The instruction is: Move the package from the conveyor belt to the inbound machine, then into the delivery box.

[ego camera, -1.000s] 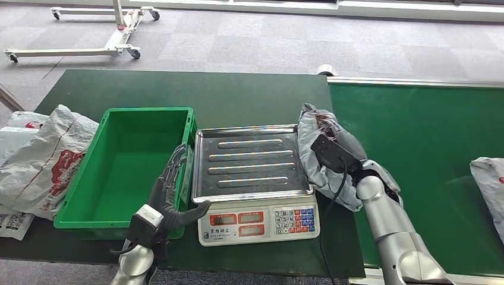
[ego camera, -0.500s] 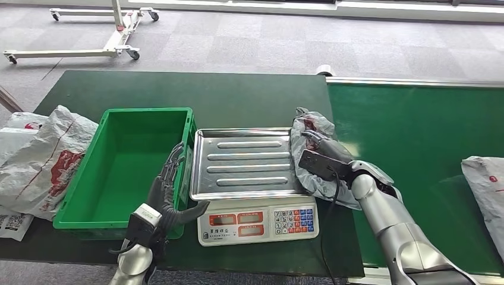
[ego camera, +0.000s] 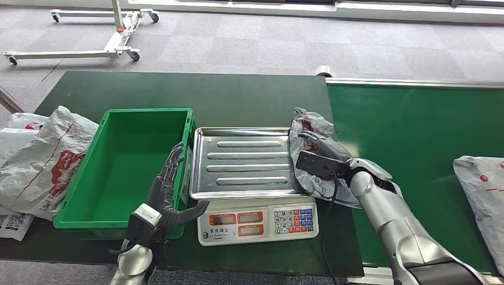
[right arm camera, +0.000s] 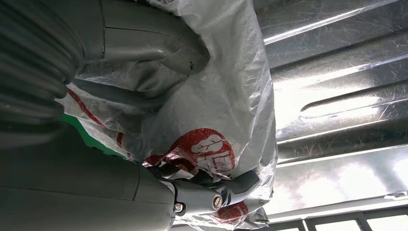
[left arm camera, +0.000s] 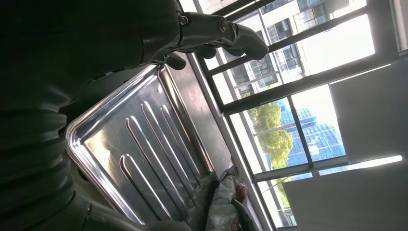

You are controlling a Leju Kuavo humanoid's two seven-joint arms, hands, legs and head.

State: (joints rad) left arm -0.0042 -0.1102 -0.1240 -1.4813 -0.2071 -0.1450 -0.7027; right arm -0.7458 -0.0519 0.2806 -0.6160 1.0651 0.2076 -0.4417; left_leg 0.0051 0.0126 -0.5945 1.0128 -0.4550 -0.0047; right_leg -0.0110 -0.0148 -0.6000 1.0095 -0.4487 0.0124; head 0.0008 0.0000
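Head view puts the right hand (ego camera: 324, 155) wrapped round a grey plastic package (ego camera: 310, 155), thumb on one side and fingers on the other, so the bag is clamped between them; the right wrist view shows that grip close up, with the red print on the bag bulging out beyond the fingertips. The package hangs at the right rim of the scale (ego camera: 252, 178), its leading edge just over the steel tray, which lies bare ahead of the fingers. So the pick from the belt (ego camera: 416, 136) looks done, and I judge the bag is about to be set on the scale, which I take for the inbound machine. Left to do: lay it flat on the tray, let go, then carry it on into the green box (ego camera: 134, 163) beyond the tray's left rim. The left hand (ego camera: 169, 193) waits between box and scale, fingers spread and holding nothing, thumb stuck out toward the scale front. Another package (ego camera: 481, 190) lies on the belt, well to the right of the right arm.
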